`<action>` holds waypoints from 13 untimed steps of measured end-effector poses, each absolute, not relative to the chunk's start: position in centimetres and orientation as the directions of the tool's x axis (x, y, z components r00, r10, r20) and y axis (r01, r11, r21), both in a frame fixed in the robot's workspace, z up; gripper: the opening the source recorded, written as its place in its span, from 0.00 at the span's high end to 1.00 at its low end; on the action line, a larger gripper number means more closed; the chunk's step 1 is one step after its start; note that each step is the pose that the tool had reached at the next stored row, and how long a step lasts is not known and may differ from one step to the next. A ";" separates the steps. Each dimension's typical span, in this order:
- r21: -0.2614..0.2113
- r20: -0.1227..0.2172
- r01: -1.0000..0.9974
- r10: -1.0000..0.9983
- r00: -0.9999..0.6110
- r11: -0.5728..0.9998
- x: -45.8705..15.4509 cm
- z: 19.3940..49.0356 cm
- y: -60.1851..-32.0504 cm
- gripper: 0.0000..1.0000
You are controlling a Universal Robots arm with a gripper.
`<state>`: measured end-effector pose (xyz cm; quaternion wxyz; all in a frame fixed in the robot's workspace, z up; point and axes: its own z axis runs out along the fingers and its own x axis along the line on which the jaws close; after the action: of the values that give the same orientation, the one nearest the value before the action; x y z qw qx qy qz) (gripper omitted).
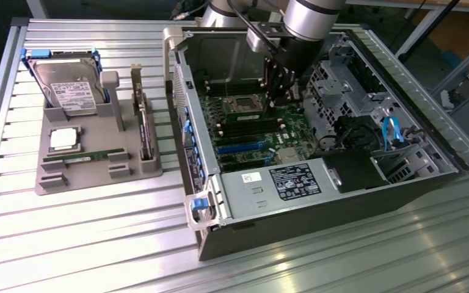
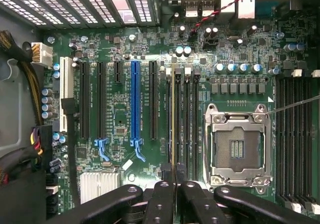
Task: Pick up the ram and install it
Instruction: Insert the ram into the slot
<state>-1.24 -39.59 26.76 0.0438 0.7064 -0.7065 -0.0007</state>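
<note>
Ribbed metal table (image 1: 71, 244) fills my exterior view, with a grey holder (image 1: 96, 180) lying on it toward that view's left. From my desk I can pick out a hard drive (image 1: 68, 82) propped in the holder, a loose processor chip (image 1: 63, 139) below it, a tall card (image 1: 142, 128) standing upright along the holder's edge, and a second green stick (image 1: 83, 157) standing on its long edge in its cradle.

Beside the holder sits an opened computer case (image 1: 300, 226) lying on its side, mainboard (image 2: 120, 114) facing up. I see the arm (image 1: 312, 18) reaching down into the case, and the claw (image 1: 283, 101) is low over the board, near the processor socket (image 2: 237, 146).

On my wrist camera the claw (image 2: 173, 173) is closed on the ram (image 2: 173, 114). Its black fingers (image 2: 161, 204) pinch the stick from both sides, and I see the ram edge-on as a thin pale line running away from the fingertips. It stands upright and lies parallel to the row of black memory slots (image 2: 186, 124), between the blue slot (image 2: 135, 103) and the socket, lined up with the slot farthest from the socket. I cannot tell whether its lower edge is already touching that slot or is just above it. The neighbouring memory slots look unfilled, and the socket's metal frame is shut with no chip in it.
</note>
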 end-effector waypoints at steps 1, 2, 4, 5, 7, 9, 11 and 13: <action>0.063 0.061 -0.998 -0.998 0.002 0.002 -1.2 26.7 -39.6 0.88; 0.063 0.061 -0.998 -0.998 0.002 0.002 -1.2 26.5 -39.6 0.88; 0.063 0.062 -0.998 -0.998 0.002 0.002 -1.2 26.5 -39.6 0.88; 0.063 0.061 -0.998 -0.998 0.002 0.002 -1.2 26.5 -39.6 0.88; 0.063 0.061 -0.998 -0.998 0.002 0.002 -1.2 26.5 -39.6 0.88; 0.063 0.061 -0.998 -0.998 0.002 0.002 -1.1 26.5 -39.6 0.88; 0.063 0.061 -0.998 -0.998 0.002 0.002 -1.0 26.5 -39.6 0.88; 0.063 0.061 -0.998 -0.998 0.002 0.002 -0.8 26.5 -39.6 0.88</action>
<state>-0.82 -39.60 26.49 0.0439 0.7064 -0.7065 -0.0005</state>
